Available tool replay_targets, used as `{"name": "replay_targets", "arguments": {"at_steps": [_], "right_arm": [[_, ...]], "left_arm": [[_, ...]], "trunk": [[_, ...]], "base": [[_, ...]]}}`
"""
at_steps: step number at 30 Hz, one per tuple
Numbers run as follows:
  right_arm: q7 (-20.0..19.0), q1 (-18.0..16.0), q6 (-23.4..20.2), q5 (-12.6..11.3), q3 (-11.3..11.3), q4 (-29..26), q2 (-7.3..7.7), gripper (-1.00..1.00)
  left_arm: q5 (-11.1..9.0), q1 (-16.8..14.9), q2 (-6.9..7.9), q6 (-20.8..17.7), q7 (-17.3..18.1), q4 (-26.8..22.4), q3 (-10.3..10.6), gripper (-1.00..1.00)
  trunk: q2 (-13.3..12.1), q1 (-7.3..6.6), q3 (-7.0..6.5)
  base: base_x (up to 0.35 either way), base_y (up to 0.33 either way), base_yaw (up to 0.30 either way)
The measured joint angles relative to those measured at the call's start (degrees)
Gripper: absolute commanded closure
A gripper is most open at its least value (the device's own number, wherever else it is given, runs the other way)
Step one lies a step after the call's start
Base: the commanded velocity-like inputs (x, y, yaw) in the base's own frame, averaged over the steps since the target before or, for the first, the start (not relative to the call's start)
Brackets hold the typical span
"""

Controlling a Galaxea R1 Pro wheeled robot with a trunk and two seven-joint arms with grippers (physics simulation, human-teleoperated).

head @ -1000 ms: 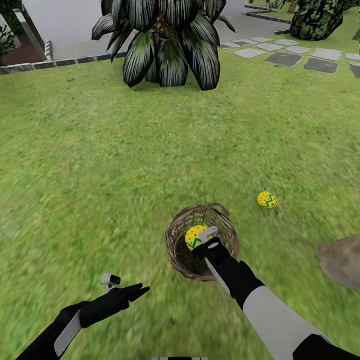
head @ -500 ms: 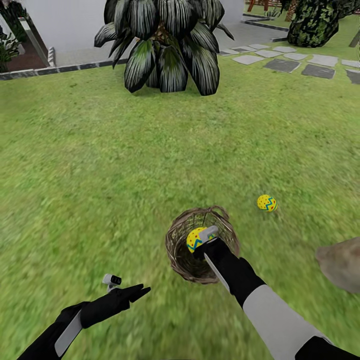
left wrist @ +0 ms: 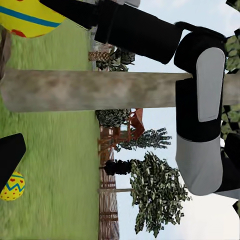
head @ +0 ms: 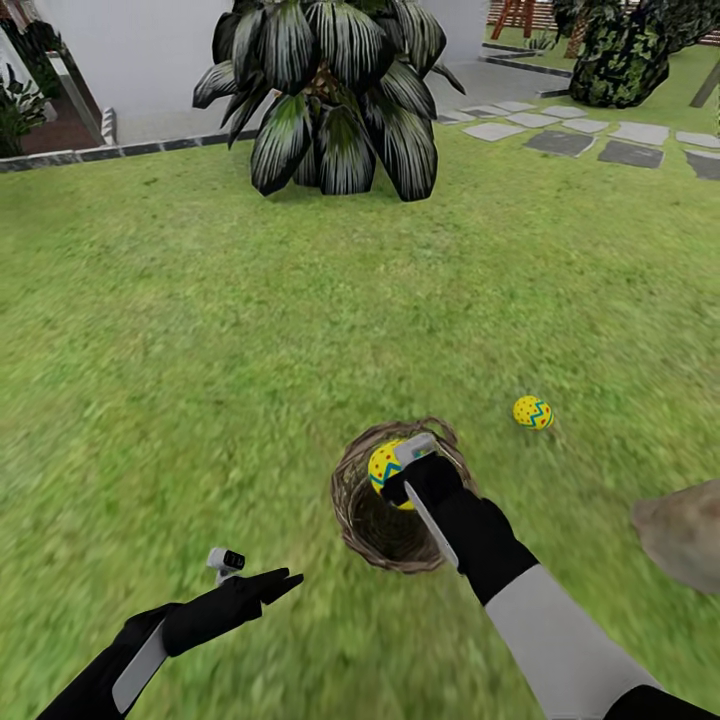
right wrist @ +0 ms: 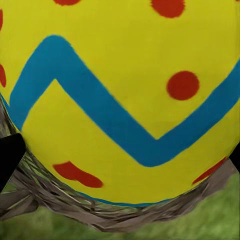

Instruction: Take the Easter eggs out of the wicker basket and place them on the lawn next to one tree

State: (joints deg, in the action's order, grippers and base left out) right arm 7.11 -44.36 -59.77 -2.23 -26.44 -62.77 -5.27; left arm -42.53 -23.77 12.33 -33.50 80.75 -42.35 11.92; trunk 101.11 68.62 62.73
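My right gripper [head: 402, 462] is shut on a yellow Easter egg [head: 381, 466] with a blue zigzag and red dots, held just over the rim of the wicker basket [head: 350, 505]. Close up, that egg [right wrist: 120, 100] hangs above the basket's woven twigs [right wrist: 75, 207]. A second egg [head: 532, 412] lies on the lawn [head: 250, 330] right of the basket, near the grey-beige tree trunk [head: 685, 535]. The left wrist view has the trunk [left wrist: 100, 90], the egg on the grass [left wrist: 12, 186] and the held egg [left wrist: 27, 17]. My left gripper [head: 278, 582] hovers open, low over the grass left of the basket.
A squat plant with dark drooping leaves [head: 335, 100] stands far ahead. Behind it are a white house wall [head: 130, 50] and a paved strip. Grey stepping stones [head: 600, 140] and a dark shrub [head: 640, 50] lie at the far right. A wooden fence [left wrist: 107, 200] shows beyond the trunk.
My right gripper has lifted the egg a little, up from inside the basket to its rim. The head view has tilted slightly. The left arm has stayed still.
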Motion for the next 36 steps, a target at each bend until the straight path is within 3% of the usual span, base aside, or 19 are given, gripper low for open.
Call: {"name": "replay_targets", "arguments": {"at_steps": [2,5,6,20,23,25,26,27,29,31,33,36], "right_arm": [[-0.04,0.00,-0.01,-0.97,3.31,-0.10,-0.14,1.00],[-0.11,0.01,-0.05,-6.30,4.71,-0.21,-0.08,1.00],[-0.11,0.01,-0.05,-6.97,4.80,-0.30,-0.05,1.00],[-0.11,-0.02,-0.04,-9.48,4.95,-13.21,0.61,1.00],[-0.11,-0.01,-0.04,-10.50,4.75,-18.13,0.68,1.00],[-0.12,0.01,-0.04,-16.41,4.75,-19.19,1.02,1.00],[-0.13,0.01,-0.05,-20.36,4.75,-19.32,2.19,1.00],[-0.18,-0.01,-0.05,-24.81,4.76,-19.39,4.00,1.00],[-1.16,0.01,-0.12,-37.07,4.78,-19.44,8.85,1.00],[-3.81,0.01,-0.11,-46.18,4.75,-19.46,12.52,1.00],[-7.49,0.01,-0.09,-49.17,4.77,-19.42,14.69,1.00],[-17.25,0.12,-0.12,-50.49,4.78,-19.34,17.81,1.00]], "left_arm": [[0.00,0.01,0.05,0.00,0.02,-0.01,0.00,-1.00],[0.07,0.00,0.07,-0.08,0.16,-0.02,0.00,-1.00],[0.08,0.04,0.08,-0.08,0.19,-0.02,0.00,-1.00],[0.00,0.03,0.08,-0.09,0.59,-0.01,0.00,-1.00],[0.01,0.03,0.08,-0.10,0.59,-0.01,0.00,-1.00],[0.02,0.04,0.09,-0.13,0.60,-0.02,0.00,-1.00],[0.03,0.05,0.13,-0.15,0.62,-0.02,-0.02,-1.00],[0.01,0.04,0.15,-0.16,0.63,-0.02,-0.06,-1.00],[-0.01,0.01,0.17,-0.17,0.71,-0.02,-0.13,-1.00],[-0.10,0.01,0.35,-0.19,0.73,-0.02,-0.50,-1.00],[-0.27,0.03,0.87,-0.24,0.80,-0.02,-0.80,-1.00],[-0.34,0.01,1.35,-0.26,0.82,-0.02,-1.36,-1.00]], "trunk": [[0.00,0.00,-0.18],[0.00,0.00,-0.46],[0.00,0.00,-0.55],[0.00,0.00,-1.85],[0.00,0.00,-2.13],[0.00,0.00,-2.31],[0.00,0.00,-2.41],[0.00,0.00,-2.50],[0.00,0.00,-2.68],[0.00,0.00,-2.87],[0.00,0.00,-3.05],[0.00,0.00,-3.33]], "base": [[0.000,0.000,0.000],[0.000,0.000,0.000],[0.000,0.000,0.000],[0.000,0.000,0.000],[0.000,0.000,0.000],[0.000,0.000,0.000],[0.000,0.000,0.000],[0.000,0.000,0.000],[0.000,0.000,0.000],[0.000,0.000,0.000],[0.000,0.000,0.000],[0.000,0.000,0.000]]}}
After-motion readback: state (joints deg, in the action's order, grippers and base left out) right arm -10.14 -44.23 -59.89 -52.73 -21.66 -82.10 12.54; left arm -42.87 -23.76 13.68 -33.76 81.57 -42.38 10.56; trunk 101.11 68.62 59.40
